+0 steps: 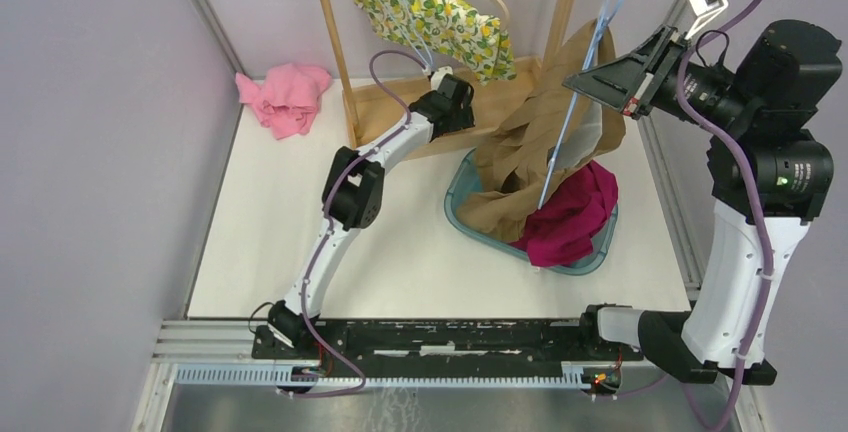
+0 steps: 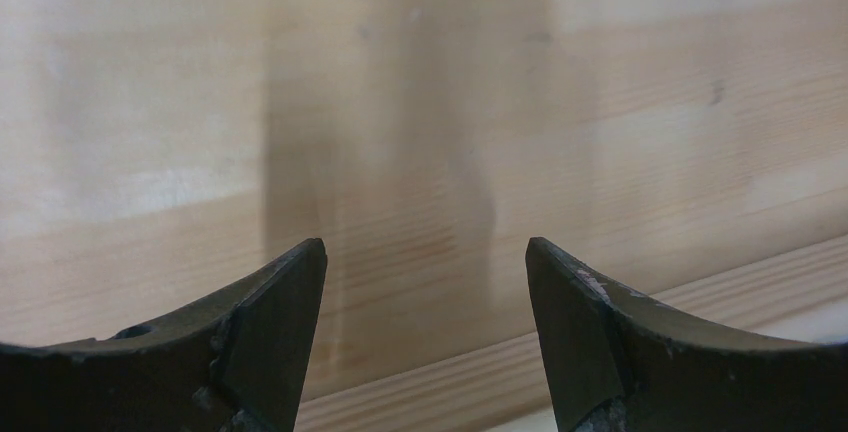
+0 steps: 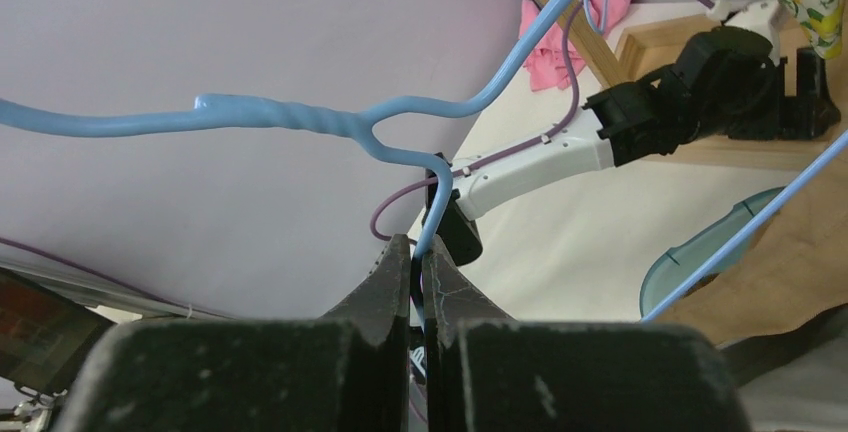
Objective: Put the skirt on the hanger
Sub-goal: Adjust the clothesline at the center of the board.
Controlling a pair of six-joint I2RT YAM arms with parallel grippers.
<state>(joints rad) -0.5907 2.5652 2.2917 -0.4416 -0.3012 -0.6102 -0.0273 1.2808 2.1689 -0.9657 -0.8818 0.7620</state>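
No legible text, label, brand or number in view.

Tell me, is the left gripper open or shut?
Open. In the left wrist view the left gripper has its fingers wide apart, nothing between them, only wood behind.

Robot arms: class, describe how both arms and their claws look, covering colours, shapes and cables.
The left arm and right arm have white links joined by bulky black rounded joints, with a purple cable running along each. The left claw has two dark, curved fingers tapering to points, slightly scuffed; the right claw looks the same.
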